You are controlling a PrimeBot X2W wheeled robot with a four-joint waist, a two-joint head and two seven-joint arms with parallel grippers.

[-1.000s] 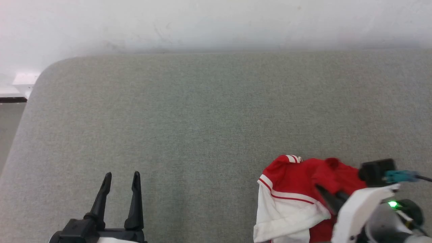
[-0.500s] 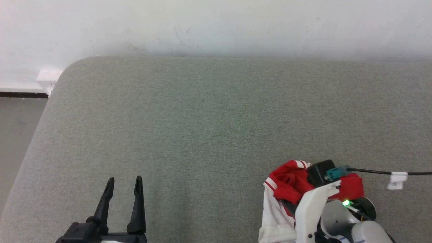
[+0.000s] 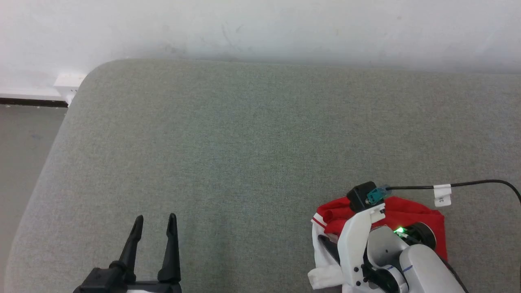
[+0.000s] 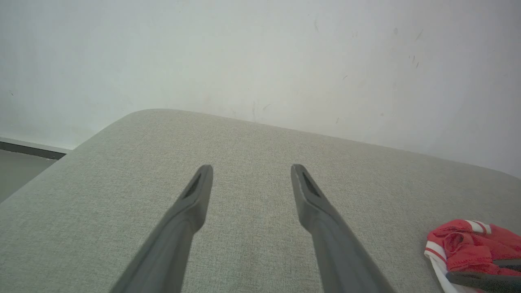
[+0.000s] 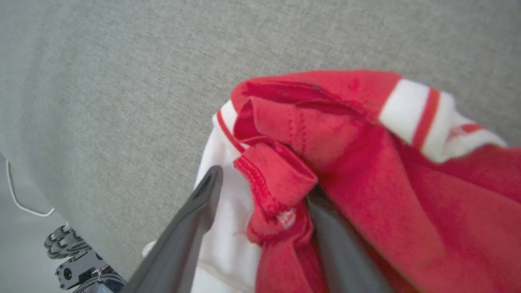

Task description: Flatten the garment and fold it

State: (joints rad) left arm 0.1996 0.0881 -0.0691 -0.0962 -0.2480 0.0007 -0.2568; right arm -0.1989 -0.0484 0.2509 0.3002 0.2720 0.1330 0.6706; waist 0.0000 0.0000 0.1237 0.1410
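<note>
- The garment (image 3: 411, 213) is seen crumpled in a heap near the front right of the grey cloth-covered desk (image 3: 244, 142). In the head view it is partly hidden beneath the right arm's white wrist (image 3: 358, 240).
- Red cloth is shown on top of the heap. A white sleeve part (image 3: 321, 264) is spread out at its left side, and a red-striped white trim (image 5: 403, 114) is folded in at the top in the right wrist view.
- The right gripper (image 5: 264, 189) is set down into the heap. Its fingers (image 5: 191, 232) are held apart, and a stitched red hem fold (image 5: 276, 179) is left lying loose between them. The second finger is partly covered by red cloth.
- The left gripper (image 3: 156, 219) is held at the front left of the desk, well apart from the garment. Its fingers (image 4: 183, 215) are spread wide, with nothing but bare grey cloth between them.
- In the left wrist view the garment (image 4: 464, 248) is seen at the lower right edge, with two dark fingers of the right gripper (image 4: 480, 280) laid against it.
- A black cable (image 3: 480, 183) with a white tag (image 3: 441, 194) is led from a teal plug (image 3: 376, 194) on the right wrist toward the right edge of the head view.
- A small green light (image 3: 400, 231) is lit on that wrist.
- A scuffed white wall (image 3: 260, 28) is seen behind the desk.
</note>
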